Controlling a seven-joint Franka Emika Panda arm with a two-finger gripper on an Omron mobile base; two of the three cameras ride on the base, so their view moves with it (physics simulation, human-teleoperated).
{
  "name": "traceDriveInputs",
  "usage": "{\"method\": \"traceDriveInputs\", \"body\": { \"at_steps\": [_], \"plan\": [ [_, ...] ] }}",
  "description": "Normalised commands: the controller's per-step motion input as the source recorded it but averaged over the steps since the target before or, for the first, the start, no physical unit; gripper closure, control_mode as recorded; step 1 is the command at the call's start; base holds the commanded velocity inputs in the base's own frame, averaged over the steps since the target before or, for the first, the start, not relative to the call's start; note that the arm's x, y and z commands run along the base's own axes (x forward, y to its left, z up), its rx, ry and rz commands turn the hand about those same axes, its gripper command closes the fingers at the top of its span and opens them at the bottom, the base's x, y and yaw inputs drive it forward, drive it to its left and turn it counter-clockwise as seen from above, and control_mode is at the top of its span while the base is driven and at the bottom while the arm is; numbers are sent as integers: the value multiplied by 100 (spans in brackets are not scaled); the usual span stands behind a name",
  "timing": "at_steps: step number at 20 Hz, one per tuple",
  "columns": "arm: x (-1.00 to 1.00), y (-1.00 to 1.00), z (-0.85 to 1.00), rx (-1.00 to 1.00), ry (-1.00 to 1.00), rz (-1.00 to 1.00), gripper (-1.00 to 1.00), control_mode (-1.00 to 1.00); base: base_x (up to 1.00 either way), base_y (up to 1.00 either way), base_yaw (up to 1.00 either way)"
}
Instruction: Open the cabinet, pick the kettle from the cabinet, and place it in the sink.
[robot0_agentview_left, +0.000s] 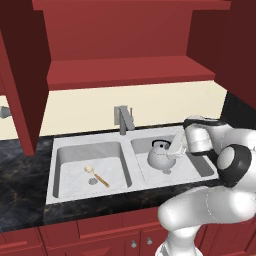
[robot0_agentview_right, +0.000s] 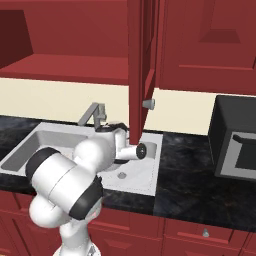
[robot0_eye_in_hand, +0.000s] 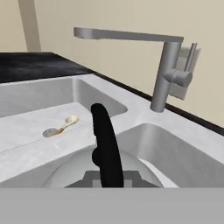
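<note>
Left base view, running left to right: an open door of the cabinet hangs over the dark counter, its red shelf bare. Below lies the sink. Its left basin holds a small wooden-handled spoon beside the round drain. The square grey faucet stands behind the divider between the basins. The kettle sits in the right basin, and the gripper reaches to its right side, closed on the kettle's thin black handle; the white arm curls up from the lower right and hides the basin's right part.

From the right base view, the arm's big joints cover most of the sink, the faucet shows above them, the cabinet's other open door hangs edge-on just above the wrist, and a black microwave stands on the counter to the far right.

Seen from the hand, the spoon lies at left in the far basin, the black handle rises between the fingertips over the kettle's grey dome, and the faucet stands at right with its spout reaching leftward over the sink's divider.
</note>
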Motion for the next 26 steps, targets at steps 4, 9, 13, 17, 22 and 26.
{"method": "traceDriveInputs", "body": {
  "at_steps": [4, 9, 13, 17, 22, 26],
  "plan": [
    [23, 0, -24, -1, 0, 5, 100, -100, 0, 0, 0],
    [19, 0, -31, 0, 0, 5, 100, -100, 0, 0, 0],
    [20, 0, -29, 0, 0, 4, 100, -100, 0, 0, 0],
    [18, 0, -30, 0, 0, 5, 100, -100, 0, 0, 0],
    [24, -1, -24, 0, 0, 6, 100, -100, 0, 0, 0],
    [25, 0, -27, 0, 0, 6, 100, -100, 0, 0, 0]
  ]
}}
